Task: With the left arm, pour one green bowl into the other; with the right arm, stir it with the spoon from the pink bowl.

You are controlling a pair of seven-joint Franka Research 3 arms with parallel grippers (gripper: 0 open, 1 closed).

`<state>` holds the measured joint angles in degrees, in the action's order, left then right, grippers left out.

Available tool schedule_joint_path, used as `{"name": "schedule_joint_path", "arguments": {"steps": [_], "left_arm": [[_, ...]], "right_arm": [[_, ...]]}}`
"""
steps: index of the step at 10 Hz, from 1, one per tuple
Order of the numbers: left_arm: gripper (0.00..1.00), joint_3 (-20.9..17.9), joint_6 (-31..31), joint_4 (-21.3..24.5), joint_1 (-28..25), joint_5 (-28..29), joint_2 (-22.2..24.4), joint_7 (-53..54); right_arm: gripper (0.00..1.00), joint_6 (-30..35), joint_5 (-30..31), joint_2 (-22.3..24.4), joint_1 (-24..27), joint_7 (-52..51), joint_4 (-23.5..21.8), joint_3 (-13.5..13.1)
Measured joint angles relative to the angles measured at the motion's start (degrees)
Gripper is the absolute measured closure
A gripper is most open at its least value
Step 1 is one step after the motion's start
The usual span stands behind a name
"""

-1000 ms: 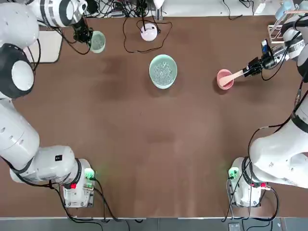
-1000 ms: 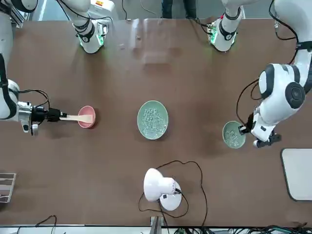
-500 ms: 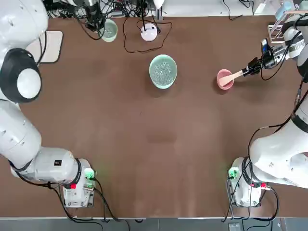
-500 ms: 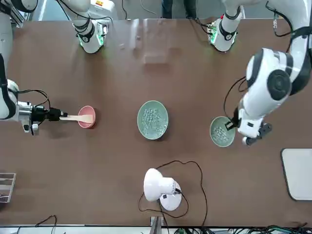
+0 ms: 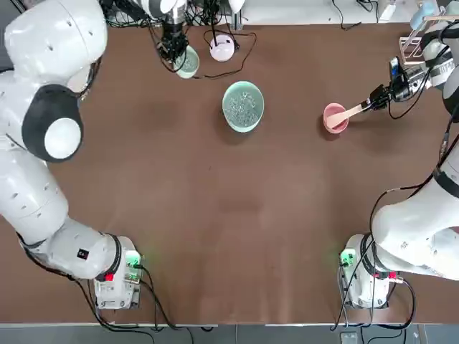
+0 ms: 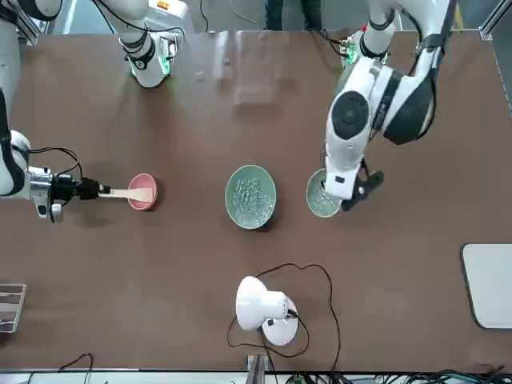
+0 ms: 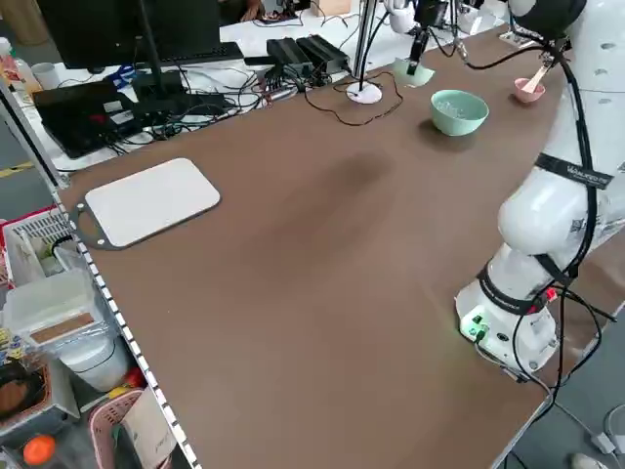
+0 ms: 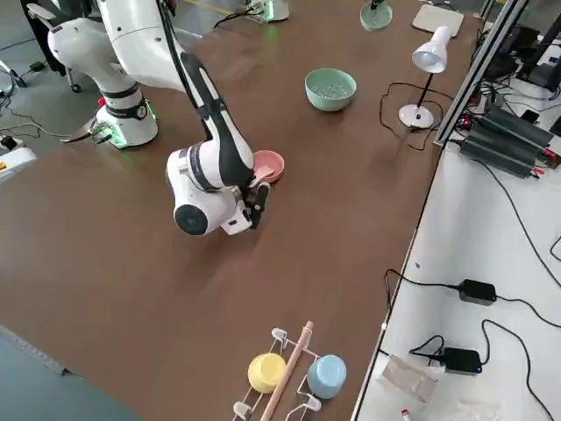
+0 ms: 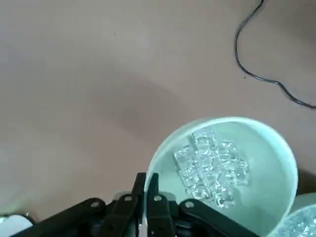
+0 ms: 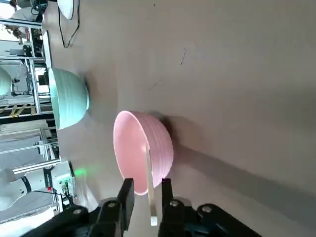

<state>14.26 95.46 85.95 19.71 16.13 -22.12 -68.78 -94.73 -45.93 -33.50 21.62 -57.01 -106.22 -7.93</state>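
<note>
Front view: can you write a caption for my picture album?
The left gripper holds a small green bowl of clear chunks beside the bigger green bowl.

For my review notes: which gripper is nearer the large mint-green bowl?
Left. The left gripper holds the small bowl beside it; the right gripper is farther off, at the pink bowl.

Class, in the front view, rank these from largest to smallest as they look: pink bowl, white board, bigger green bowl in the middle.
1. White board
2. Bigger green bowl
3. Pink bowl
</note>
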Motion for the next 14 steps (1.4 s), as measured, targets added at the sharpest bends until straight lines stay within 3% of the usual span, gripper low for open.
{"name": "schedule_joint_path", "arguments": {"steps": [5,7,10,12,14], "left_arm": [[0.96,-0.87,-0.72,-7.19,10.42,13.53,-8.27,-25.41],[0.96,-5.76,-1.11,-9.82,17.74,17.46,-9.96,-32.51],[0.96,-17.96,-1.91,-10.97,31.98,18.40,-13.12,-37.23],[0.96,-20.13,-2.64,-11.04,36.17,19.89,-15.26,-41.21],[0.96,-22.96,-3.71,-11.08,40.49,25.48,-17.66,-48.99]], "right_arm": [[0.88,0.09,-0.05,-0.01,-0.01,-0.11,0.06,0.04],[0.91,0.18,-0.08,-0.01,-0.01,-0.27,0.08,0.05],[0.94,1.13,-0.32,-0.01,0.01,-0.48,0.54,0.05],[0.94,3.20,-0.32,-0.01,0.02,-0.50,2.03,0.01],[0.94,6.55,-0.32,0.00,0.04,0.00,4.22,-0.15]]}}
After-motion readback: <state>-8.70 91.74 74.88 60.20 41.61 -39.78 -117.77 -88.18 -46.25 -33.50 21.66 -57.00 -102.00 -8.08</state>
